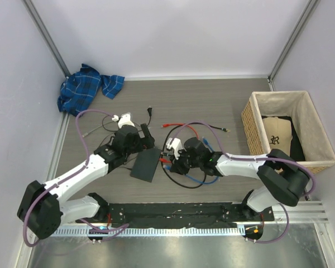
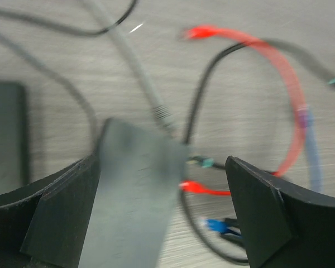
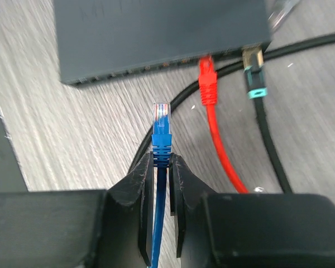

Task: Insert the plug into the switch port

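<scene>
**Wicker basket stocked; blue plug short of switch**

Wicker basket [image 1: 247, 124], right of frame, holds dark fabric [image 1: 296, 146] and a beige item [image 1: 276, 134] lettered R. The dark grey switch [image 3: 156, 33] fills the upper frame of the right wrist view. The switch port [image 3: 128, 70] row on its near edge is blurred. Left gripper [image 2: 163, 167]: jaws wide, with a switch corner between them. Right gripper [image 3: 162, 167]: clamped on the blue plug [image 3: 161, 120], whose tip is just clear of the switch edge. The red plug [image 3: 207, 84] meets that edge.

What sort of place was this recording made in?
Probably a lab robot test cell: a wood-grain table boxed in by plain pale walls, two arms bolted to a rail, and network cables laid beside a switch, the right gripper holding a blue plug.
</scene>
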